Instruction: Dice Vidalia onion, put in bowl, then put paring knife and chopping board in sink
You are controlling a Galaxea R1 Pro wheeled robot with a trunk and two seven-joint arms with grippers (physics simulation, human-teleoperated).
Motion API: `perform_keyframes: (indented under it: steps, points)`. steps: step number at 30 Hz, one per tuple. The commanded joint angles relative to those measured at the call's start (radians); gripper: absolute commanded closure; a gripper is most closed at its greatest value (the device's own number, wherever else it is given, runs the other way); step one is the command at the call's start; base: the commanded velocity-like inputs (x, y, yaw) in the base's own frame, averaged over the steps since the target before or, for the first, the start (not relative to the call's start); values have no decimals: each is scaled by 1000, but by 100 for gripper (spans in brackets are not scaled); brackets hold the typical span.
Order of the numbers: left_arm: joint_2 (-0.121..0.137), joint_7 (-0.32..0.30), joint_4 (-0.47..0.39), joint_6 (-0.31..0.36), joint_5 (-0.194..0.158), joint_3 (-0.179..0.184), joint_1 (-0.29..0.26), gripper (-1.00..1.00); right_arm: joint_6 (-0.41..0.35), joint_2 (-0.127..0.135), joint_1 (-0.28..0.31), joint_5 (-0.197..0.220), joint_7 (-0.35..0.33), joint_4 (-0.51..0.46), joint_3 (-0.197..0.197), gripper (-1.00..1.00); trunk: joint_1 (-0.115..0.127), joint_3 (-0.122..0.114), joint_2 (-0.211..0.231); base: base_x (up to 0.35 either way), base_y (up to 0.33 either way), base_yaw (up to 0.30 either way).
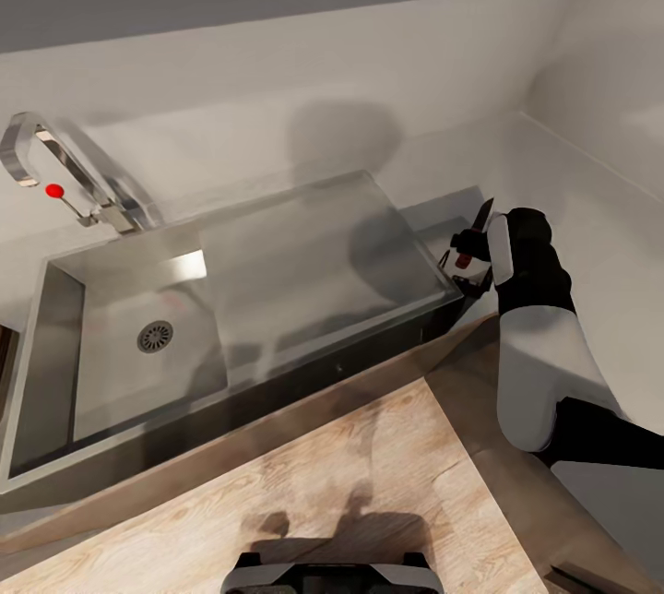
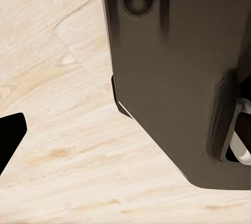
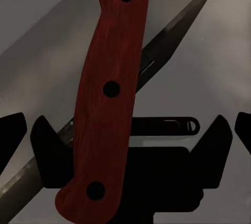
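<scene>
The grey steel sink [image 1: 111, 299] has its round drain [image 1: 155, 336] at the left and a flat drainboard [image 1: 314, 253] at the right. My right gripper [image 1: 467, 260] hovers at the drainboard's far right end, open around the paring knife [image 1: 472, 230]. The knife's dark blade points up and away. In the right wrist view the red riveted handle [image 3: 107, 98] is between the open black fingers [image 3: 52, 156]. One black fingertip [image 2: 10, 135] of my left gripper shows over wooden flooring. The Vidalia onion, chopping board and bowl are out of view.
An angular chrome faucet [image 1: 65, 165] with a red knob [image 1: 54, 191] stands behind the basin. Pale countertop [image 1: 581, 207] runs right of the sink to a corner of the walls. Light wooden floor [image 1: 304, 493] lies below the counter front. My dark base [image 2: 178, 78] looms beside the left wrist.
</scene>
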State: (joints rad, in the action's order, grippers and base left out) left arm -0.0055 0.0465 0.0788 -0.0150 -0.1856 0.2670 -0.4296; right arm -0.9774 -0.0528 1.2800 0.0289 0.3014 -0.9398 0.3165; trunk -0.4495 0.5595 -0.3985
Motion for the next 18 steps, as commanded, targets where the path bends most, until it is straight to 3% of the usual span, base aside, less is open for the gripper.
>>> perform_keyframes:
  steps: [1, 18]
  points:
    - [-1, 1, 2, -1, -9, 8, -1, -100, -3, -1, 1, 3, 4, -1, 2, -100, -1, 1, -2, 0, 0, 0]
    - [-1, 1, 2, 0, -9, 8, -1, -100, -1, -1, 0, 3, 4, 40, 2, -100, -1, 1, -2, 0, 0, 0]
